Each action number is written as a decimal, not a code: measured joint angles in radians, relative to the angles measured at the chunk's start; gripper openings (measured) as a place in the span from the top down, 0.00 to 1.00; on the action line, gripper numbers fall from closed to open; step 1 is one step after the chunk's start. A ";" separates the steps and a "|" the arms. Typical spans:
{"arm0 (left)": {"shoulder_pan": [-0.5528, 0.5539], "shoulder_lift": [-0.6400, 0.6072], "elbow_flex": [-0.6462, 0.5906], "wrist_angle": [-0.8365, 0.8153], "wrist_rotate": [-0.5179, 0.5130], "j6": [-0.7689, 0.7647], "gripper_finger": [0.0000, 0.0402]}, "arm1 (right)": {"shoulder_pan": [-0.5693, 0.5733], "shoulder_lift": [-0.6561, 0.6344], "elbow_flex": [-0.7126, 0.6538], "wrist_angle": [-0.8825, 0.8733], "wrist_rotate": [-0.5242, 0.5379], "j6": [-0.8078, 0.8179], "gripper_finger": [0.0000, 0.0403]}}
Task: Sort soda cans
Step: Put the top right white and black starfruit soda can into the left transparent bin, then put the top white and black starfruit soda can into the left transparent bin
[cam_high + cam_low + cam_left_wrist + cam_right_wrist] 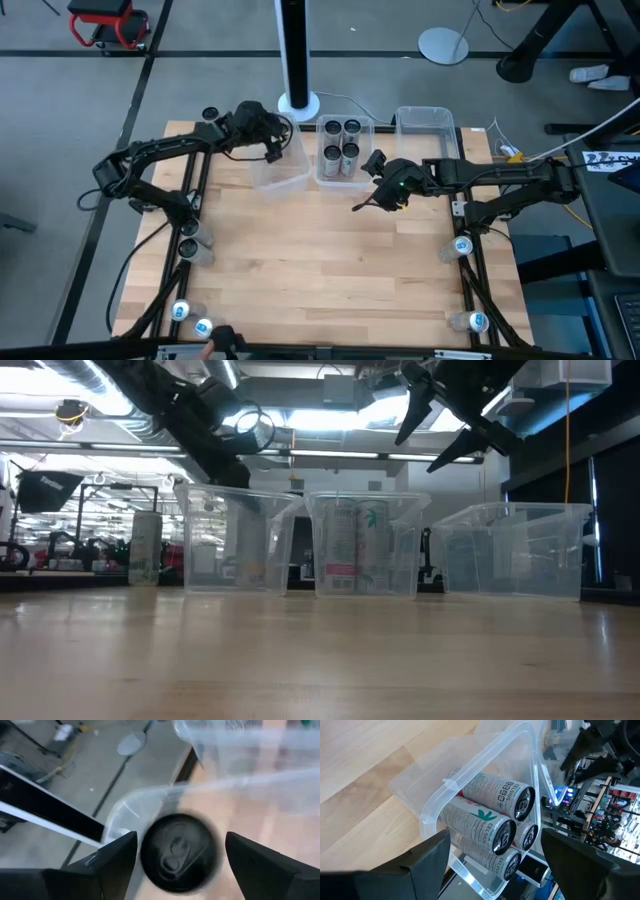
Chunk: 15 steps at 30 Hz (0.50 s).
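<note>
Dark-topped can (179,852) just below the left pincer (180,857), its fingers spread either side, not touching.

On the desk (330,260) stand three clear bins: the left bin (280,165) under that pincer, the middle bin (343,150) holding four cans (492,827), the right bin (428,130). The right pincer (368,185) hovers open beside the middle bin. More cans (465,246) line the desk's side edges.

Even bright overhead lighting, soft shadows on the table (330,250). Ceiling lights (300,420) flare in low view. Left wrist view motion-blurred: can (180,852) and bin (240,790) smeared.
</note>
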 joint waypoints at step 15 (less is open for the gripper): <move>-0.017 -0.027 0.028 -0.049 -0.014 -0.076 0.26 | 0.000 0.000 0.000 -0.001 0.000 -0.007 0.22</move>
